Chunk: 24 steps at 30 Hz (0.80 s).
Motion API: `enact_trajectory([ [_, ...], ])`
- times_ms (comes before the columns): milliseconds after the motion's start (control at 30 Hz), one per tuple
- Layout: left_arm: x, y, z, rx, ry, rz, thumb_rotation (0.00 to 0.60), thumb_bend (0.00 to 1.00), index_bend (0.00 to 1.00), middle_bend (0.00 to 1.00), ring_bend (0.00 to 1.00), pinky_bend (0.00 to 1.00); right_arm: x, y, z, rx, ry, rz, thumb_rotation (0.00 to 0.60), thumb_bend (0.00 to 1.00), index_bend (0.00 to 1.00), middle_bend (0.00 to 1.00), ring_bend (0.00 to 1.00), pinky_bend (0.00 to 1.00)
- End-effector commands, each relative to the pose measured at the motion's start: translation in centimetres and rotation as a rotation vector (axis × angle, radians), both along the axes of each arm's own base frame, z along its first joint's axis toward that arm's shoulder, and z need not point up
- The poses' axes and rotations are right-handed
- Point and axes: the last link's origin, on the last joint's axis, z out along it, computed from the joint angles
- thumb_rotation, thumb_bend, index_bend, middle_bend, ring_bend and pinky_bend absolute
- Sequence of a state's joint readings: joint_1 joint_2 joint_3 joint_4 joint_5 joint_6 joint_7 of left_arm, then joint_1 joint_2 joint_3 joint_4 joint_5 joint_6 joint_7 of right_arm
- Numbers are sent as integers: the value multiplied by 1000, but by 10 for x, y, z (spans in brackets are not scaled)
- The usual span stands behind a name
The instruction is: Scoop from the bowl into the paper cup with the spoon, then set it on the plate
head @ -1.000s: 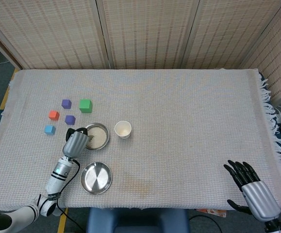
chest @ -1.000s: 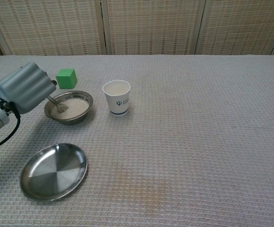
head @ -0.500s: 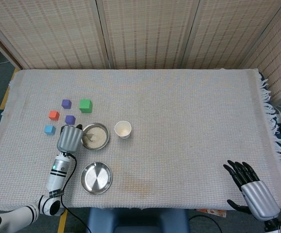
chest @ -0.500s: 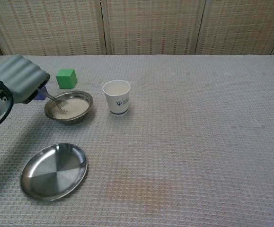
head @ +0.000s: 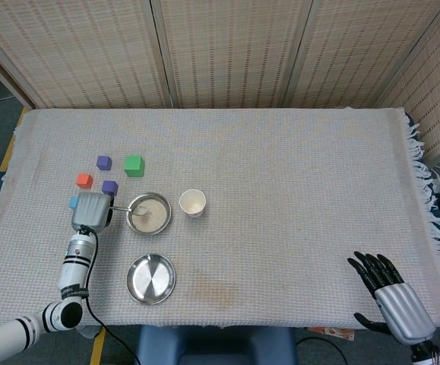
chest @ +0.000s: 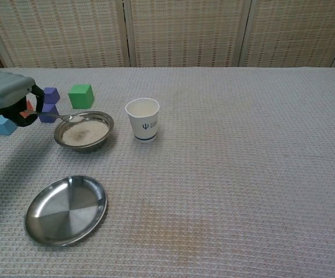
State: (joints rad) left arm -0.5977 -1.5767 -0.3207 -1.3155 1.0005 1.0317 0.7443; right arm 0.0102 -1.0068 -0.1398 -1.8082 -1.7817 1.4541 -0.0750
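My left hand is left of the metal bowl and holds the spoon level, its tip over the bowl's left rim with a little white powder in it. The bowl holds pale powder. A white paper cup stands upright just right of the bowl. The steel plate lies in front of the bowl. My right hand is held above the table's front right corner, fingers spread, holding nothing.
Small blocks lie left of and behind the bowl: a green one, two purple, a red one and a blue one. Wicker screens stand behind the table. The cloth's fringed edge hangs at right.
My left hand has drawn back to the left and lifted the spoon out of the powder, so the spoon now lies level over the bowl's rim. The right hand has not moved.
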Motion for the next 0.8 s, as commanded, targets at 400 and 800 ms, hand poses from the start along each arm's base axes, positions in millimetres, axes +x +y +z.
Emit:
enact_trajectory([
  [400, 17, 7, 16, -12, -148, 39, 600, 638, 936, 1000, 1000, 1000, 0, 0, 0, 4, 0, -1, 600, 59, 0, 0, 0, 0],
  [800, 66, 15, 23, 9, -142, -31, 600, 637, 936, 1000, 1000, 1000, 0, 0, 5, -13, -13, 0, 600, 59, 0, 0, 0, 0],
])
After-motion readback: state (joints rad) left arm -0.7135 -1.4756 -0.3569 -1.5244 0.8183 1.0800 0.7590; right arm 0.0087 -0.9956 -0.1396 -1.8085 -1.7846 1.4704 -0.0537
